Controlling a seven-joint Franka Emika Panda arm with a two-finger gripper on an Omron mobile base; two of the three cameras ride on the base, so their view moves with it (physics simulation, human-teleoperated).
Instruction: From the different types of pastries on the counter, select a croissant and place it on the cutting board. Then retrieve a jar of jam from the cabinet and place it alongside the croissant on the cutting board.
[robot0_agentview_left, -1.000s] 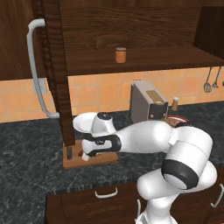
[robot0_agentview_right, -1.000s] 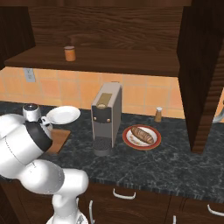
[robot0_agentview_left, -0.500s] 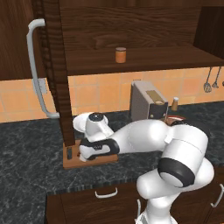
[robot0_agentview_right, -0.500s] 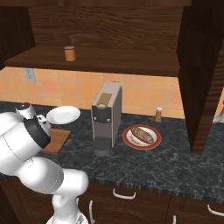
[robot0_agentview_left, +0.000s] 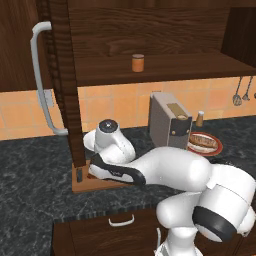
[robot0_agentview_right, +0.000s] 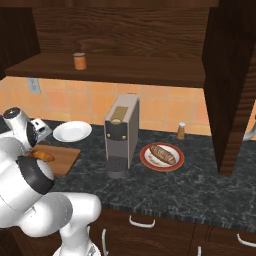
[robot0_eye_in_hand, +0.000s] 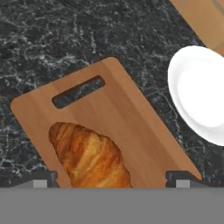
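left base view: arm is reaching low over the cutting board (robot0_agentview_left: 95, 184); jar of jam (robot0_agentview_left: 138, 63) is sitting on the cabinet shelf. right base view: croissant (robot0_agentview_right: 42, 156) is lying on the board. hand view: gripper (robot0_eye_in_hand: 111, 178) is hanging spread wide, empty, over the croissant. step one looks finished; next calls for rising to the jar.

The cabinet door (robot0_agentview_left: 62, 85) and coffee machine (robot0_agentview_right: 120, 135) flank the cutting board (robot0_eye_in_hand: 131, 127).

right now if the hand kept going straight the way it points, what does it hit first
Most likely the croissant, which lies on the cutting board between the fingertips of the hand. How much gap remains above it is unclear.
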